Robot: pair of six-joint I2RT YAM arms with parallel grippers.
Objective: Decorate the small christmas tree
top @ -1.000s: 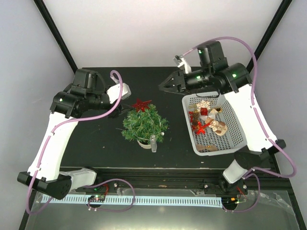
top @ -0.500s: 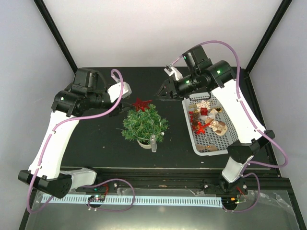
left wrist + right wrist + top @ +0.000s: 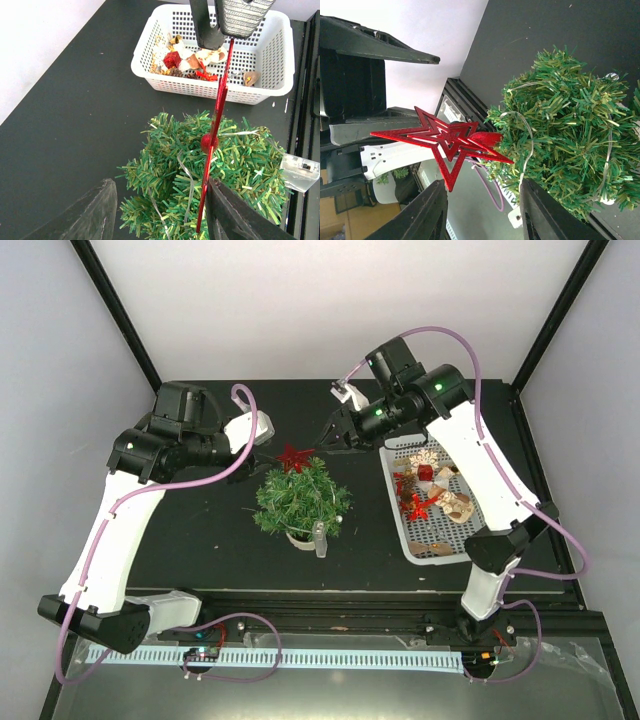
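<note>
The small christmas tree (image 3: pixel 300 498) stands in its cream pot (image 3: pixel 298 537) in the middle of the black table. A red glitter star (image 3: pixel 293 458) sits on its top. My left gripper (image 3: pixel 264 453) is open just left of the star. In the left wrist view (image 3: pixel 160 215) the star (image 3: pixel 215 125) is edge-on against the right finger (image 3: pixel 235 215), above the tree (image 3: pixel 170 170). My right gripper (image 3: pixel 332 434) is open just right of the star. In the right wrist view (image 3: pixel 482 215) the star (image 3: pixel 445 142) and the tree (image 3: pixel 570 145) lie just ahead of the jaws.
A white mesh basket (image 3: pixel 492 510) of ornaments sits at the right, and it shows in the left wrist view (image 3: pixel 150 65). A thin light wire runs through the tree to a small clear battery box (image 3: pixel 320 540) by the pot.
My right arm has swung left from over the basket's far end to just beside the star. My left arm, the tree and the star have not moved.
</note>
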